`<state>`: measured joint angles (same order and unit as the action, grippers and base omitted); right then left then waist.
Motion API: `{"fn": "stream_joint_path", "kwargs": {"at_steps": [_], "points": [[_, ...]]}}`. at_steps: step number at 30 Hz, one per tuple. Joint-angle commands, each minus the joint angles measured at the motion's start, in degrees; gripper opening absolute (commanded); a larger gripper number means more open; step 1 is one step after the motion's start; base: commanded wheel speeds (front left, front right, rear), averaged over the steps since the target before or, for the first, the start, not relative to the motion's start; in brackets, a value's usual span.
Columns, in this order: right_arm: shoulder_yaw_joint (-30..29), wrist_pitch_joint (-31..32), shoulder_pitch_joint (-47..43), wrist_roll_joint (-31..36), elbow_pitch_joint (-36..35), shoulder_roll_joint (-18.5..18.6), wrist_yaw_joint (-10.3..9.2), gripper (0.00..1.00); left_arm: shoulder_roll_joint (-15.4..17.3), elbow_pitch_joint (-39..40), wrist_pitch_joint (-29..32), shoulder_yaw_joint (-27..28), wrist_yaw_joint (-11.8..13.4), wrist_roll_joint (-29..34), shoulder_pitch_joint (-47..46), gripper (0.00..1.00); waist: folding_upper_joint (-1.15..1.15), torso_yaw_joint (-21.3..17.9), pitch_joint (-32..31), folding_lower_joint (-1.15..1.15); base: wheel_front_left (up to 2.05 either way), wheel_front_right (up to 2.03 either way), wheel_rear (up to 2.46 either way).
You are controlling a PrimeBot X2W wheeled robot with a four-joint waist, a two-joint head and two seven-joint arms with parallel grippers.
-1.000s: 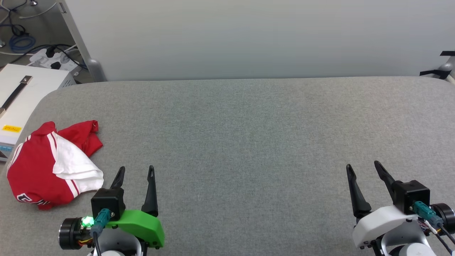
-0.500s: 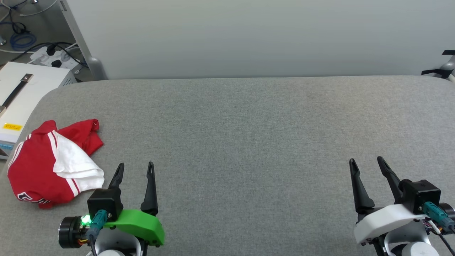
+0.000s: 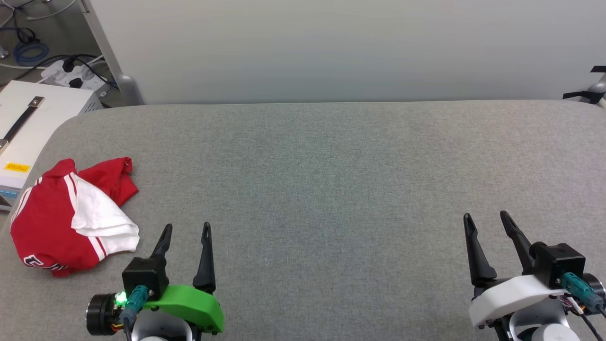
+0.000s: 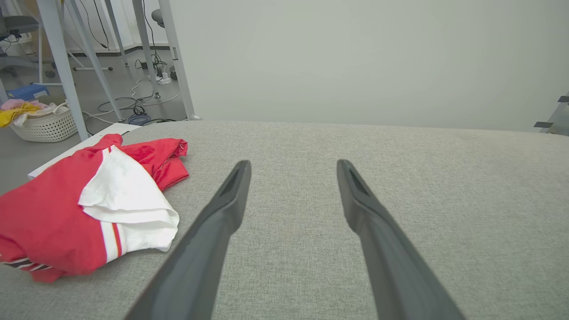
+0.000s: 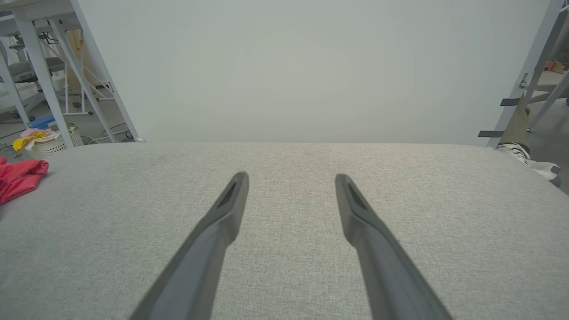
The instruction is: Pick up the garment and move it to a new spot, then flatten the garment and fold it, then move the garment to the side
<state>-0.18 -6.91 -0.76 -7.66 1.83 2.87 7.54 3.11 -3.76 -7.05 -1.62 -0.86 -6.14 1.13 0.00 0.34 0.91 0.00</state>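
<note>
Both sets of jaws wide and empty; the garment lies crumpled at the near left of the grey table.

I see my left gripper with its jaws spread fully apart, gripping and touching nothing, just right of the garment's white sleeve and clear of it. My right gripper sits at the near right, equally wide, nothing between its jaws, well apart from the garment. The red cloth rests close to the table's left edge.

Grey cloth-covered table with rounded corners, a crumpled red-and-white garment on its left end.
</note>
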Motion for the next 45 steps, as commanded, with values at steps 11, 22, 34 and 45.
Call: {"fn": "stream_joint_path", "kwargs": {"at_steps": [11, 22, 34, 45], "points": [[0.5, -2.0, 1.2, -1.4, 2.0, 0.0, -0.03, 1.0, -0.1, -1.5, -1.7, -0.4, -0.9, -1.5, 0.1, 1.0, 0.0, 0.0, 0.1, 0.0, 0.0, 0.0, 0.0], [0.6, -3.3, 1.0, -2.0, 2.5, 0.0, -0.04, 1.0, -0.2, -2.4, -3.0, -0.6, -0.8, -2.5, -0.2, 1.0, 0.0, 1.3, 0.3, 0.0, 0.0, 0.0, 0.0], [3.7, -4.7, 1.0, -1.5, 3.9, 0.0, -0.04, 1.0, -0.2, -3.3, -4.5, 0.1, -0.7, -3.2, -0.2, 1.0, 0.0, 8.1, 0.6, 0.0, 0.0, 0.0, 0.0], [7.1, -6.0, 1.2, -1.9, 6.1, 0.0, -0.05, 1.0, -0.2, -3.8, -5.8, 0.5, -0.9, -4.1, -0.1, 1.0, 0.0, 17.2, 0.6, 0.0, 0.0, 0.0, 0.0]]}}
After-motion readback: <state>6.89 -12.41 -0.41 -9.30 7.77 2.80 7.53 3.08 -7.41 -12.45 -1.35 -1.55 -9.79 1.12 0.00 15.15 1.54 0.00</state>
